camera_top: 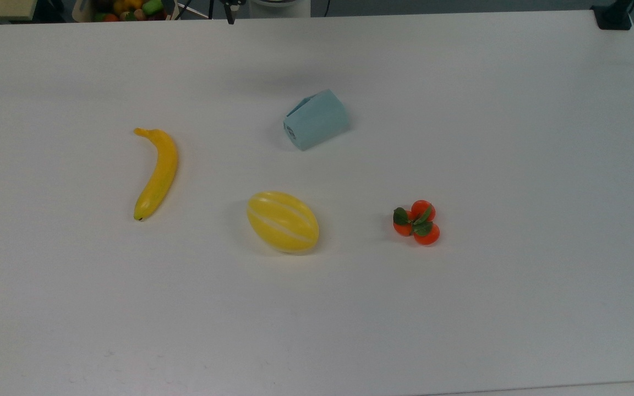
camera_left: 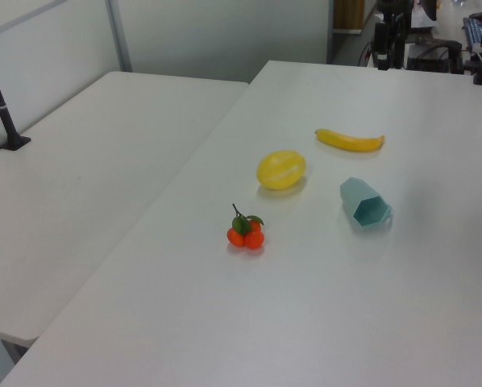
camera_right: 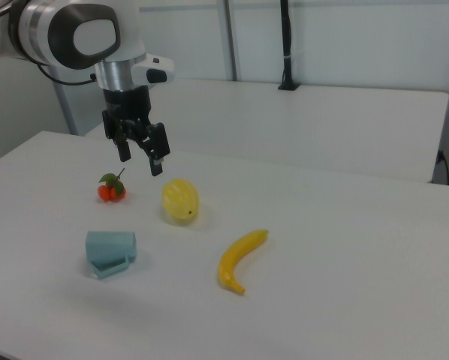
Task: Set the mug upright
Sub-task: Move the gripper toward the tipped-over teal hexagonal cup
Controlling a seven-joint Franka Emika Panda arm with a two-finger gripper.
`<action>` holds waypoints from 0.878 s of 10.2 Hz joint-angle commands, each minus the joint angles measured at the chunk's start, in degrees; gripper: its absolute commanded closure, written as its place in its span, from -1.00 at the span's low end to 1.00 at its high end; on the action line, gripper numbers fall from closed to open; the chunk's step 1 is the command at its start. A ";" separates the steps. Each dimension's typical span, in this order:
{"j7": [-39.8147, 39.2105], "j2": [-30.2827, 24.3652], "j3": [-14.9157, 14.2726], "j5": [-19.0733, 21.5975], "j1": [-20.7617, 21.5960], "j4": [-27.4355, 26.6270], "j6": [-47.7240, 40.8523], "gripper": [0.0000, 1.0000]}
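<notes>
The pale teal mug (camera_top: 317,119) lies on its side on the white table (camera_top: 460,308), behind the melon in the top view. The left view has its hexagonal mouth (camera_left: 371,211) turned toward the camera. Seen from the right view, the mug (camera_right: 110,251) rests near the table's front left with a flat side up. My gripper (camera_right: 140,157) hangs in the air well above the table, up and a little to the right of the mug in the right view. It is open, and its black fingers (camera_right: 157,160) point down with nothing between them.
A yellow melon (camera_top: 283,221), a banana (camera_top: 156,173) and a cluster of small orange fruits with green leaves (camera_top: 417,222) lie on the table around the mug. A second white table (camera_left: 80,185) adjoins it. A bin of toy fruit (camera_top: 130,9) sits past the far edge.
</notes>
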 commanded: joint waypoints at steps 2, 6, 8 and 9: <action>-1.40 0.20 -0.40 0.13 0.06 0.02 0.52 -1.00; -4.57 1.52 0.13 -0.05 0.58 -0.25 0.70 -1.00; -4.84 1.52 0.13 -0.05 0.58 -0.25 0.53 -1.00; -4.93 1.52 0.22 -0.05 0.58 -0.25 0.44 -1.00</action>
